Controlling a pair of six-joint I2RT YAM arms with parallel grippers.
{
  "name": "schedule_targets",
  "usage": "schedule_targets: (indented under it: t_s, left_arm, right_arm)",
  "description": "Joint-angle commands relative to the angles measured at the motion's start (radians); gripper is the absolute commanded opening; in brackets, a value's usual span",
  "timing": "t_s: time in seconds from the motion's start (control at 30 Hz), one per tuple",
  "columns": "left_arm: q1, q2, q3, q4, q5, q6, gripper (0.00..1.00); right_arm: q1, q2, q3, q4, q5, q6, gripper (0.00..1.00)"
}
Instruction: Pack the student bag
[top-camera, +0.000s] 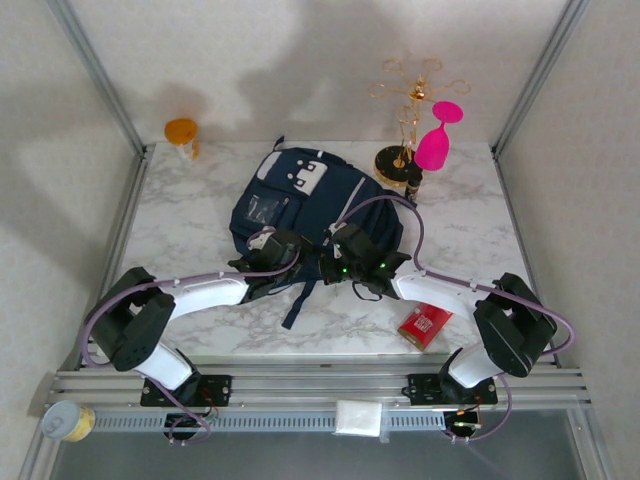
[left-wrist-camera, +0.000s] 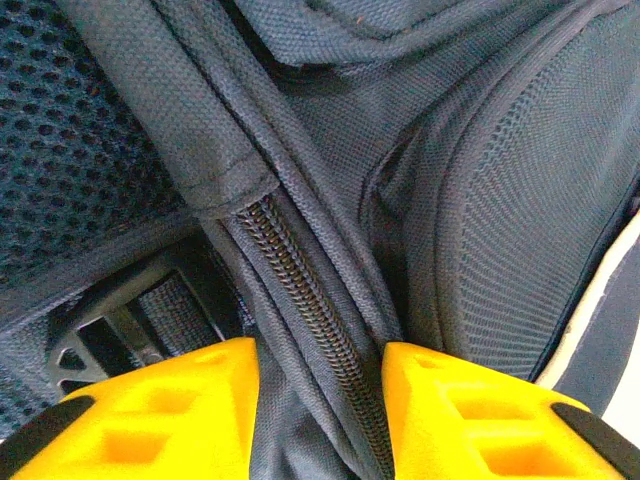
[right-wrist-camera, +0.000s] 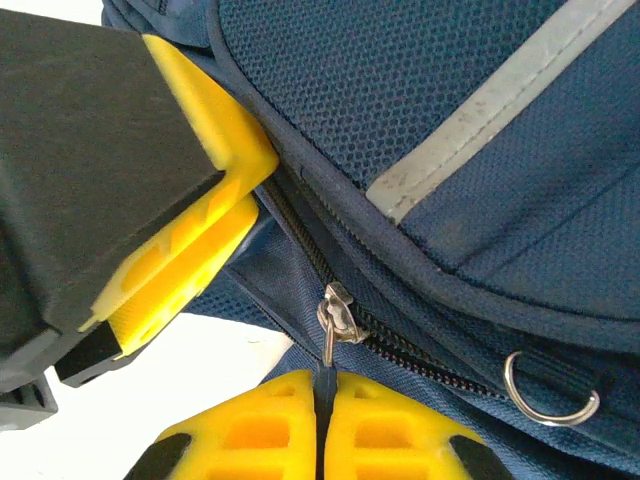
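Student bag (top-camera: 305, 205) navy, white patches; table (top-camera: 190, 215) white marble, grey veins.

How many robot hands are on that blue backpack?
2. The left gripper is closing on the student bag's zipper seam; the right gripper, beside it, pinches the zipper pull.
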Motion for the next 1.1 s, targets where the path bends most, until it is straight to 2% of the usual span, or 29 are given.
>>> schedule_targets:
  t_s: [0.0,0.1,0.17,0.23,0.3,0.4,0.53,0.63,0.7,0.77,0.8,0.87,0.9,1.0,1.07]
  left_arm:
    - [-0.002,0.037,0.036,0.057,-0.074,-0.051,0.33]
    - [0.008,0.028,0.030,0.052,-0.106,-0.043,0.20]
    - [0.027,0.005,0.035,0.009,-0.123,-0.023,0.08]
    - [0.047,-0.023,0.041,-0.052,-0.150,0.018,0.00]
    - [0.078,-0.057,0.042,-0.123,-0.163,0.058,0.00]
    - [0.159,-0.122,0.013,-0.184,-0.125,0.150,0.00]
    - [0.323,-0.188,-0.008,-0.280,-0.054,0.347,0.00]
    - [0.454,-0.198,-0.002,-0.302,0.070,0.492,0.00]
    - [0.489,-0.184,0.020,-0.315,0.126,0.552,0.00]
    - [0.490,-0.188,0.031,-0.309,0.169,0.574,0.00]
    - [0.487,-0.201,0.023,-0.298,0.196,0.569,0.03]
    - [0.474,-0.258,-0.019,-0.289,0.241,0.526,0.22]
    - [0.462,-0.292,-0.048,-0.289,0.246,0.492,0.28]
    - [0.374,-0.429,-0.147,-0.258,0.222,0.366,0.52]
    - [0.326,-0.481,-0.173,-0.270,0.214,0.299,0.59]
  right_arm:
    - [0.012,-0.026,0.001,0.052,-0.055,-0.041,0.00]
    - [0.008,-0.031,0.015,0.023,-0.032,-0.058,0.00]
    - [0.008,-0.039,0.031,-0.025,0.006,-0.072,0.00]
    - [0.007,-0.059,0.039,-0.068,0.040,-0.090,0.00]
    - [0.006,-0.083,0.042,-0.111,0.067,-0.113,0.00]
    - [0.005,-0.130,0.021,-0.142,0.066,-0.175,0.00]
    - [-0.006,-0.136,0.034,-0.217,0.095,-0.201,0.00]
    - [-0.005,-0.115,0.043,-0.177,0.041,-0.229,0.00]
    - [0.018,-0.083,0.060,-0.108,-0.027,-0.251,0.00]
    - [0.063,-0.032,0.105,-0.054,-0.024,-0.254,0.00]
    - [0.074,-0.011,0.123,-0.036,-0.022,-0.245,0.00]
    - [0.085,0.025,0.138,0.032,-0.049,-0.212,0.00]
    - [0.087,0.031,0.132,0.057,-0.059,-0.204,0.00]
    - [0.092,0.043,0.124,0.090,-0.060,-0.191,0.00]
    - [0.094,0.042,0.116,0.103,-0.061,-0.186,0.00]
